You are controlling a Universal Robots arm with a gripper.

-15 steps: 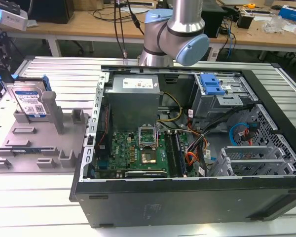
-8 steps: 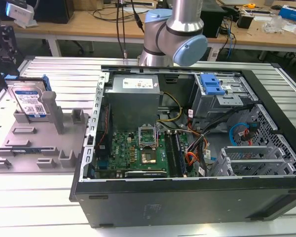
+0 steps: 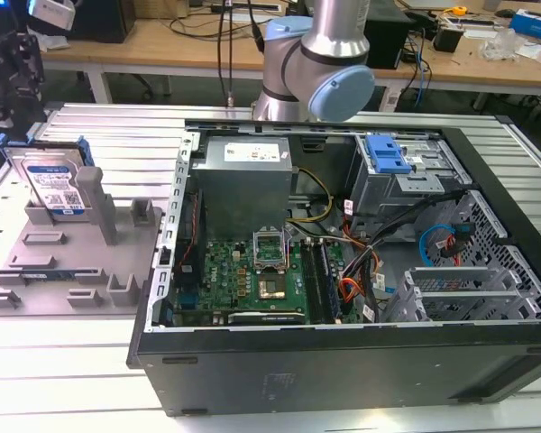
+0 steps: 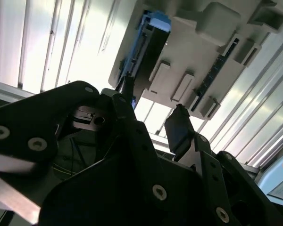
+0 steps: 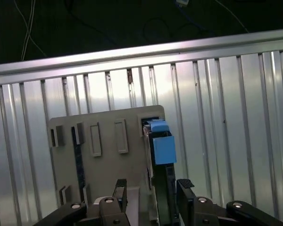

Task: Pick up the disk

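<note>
Gripper [image 5: 153,183], fingers spread, above disk [image 5: 162,148]

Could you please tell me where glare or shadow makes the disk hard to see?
In the second wrist view the ribbed table glares white, the gripper is a dark silhouette and the disk sits mostly in shadow; in the first wrist view glare streaks the table but the disk's blue end reads clearly; the exterior view lights the disk evenly.

Above the upright disk [image 3: 50,180] the space is open, and the gripper [image 5: 152,189] hangs there with its fingers spread. A grey post [image 3: 94,194] crowds the disk on the exterior view's right, and the computer case [image 3: 343,370] walls off the holder [image 3: 77,263] beyond.
</note>
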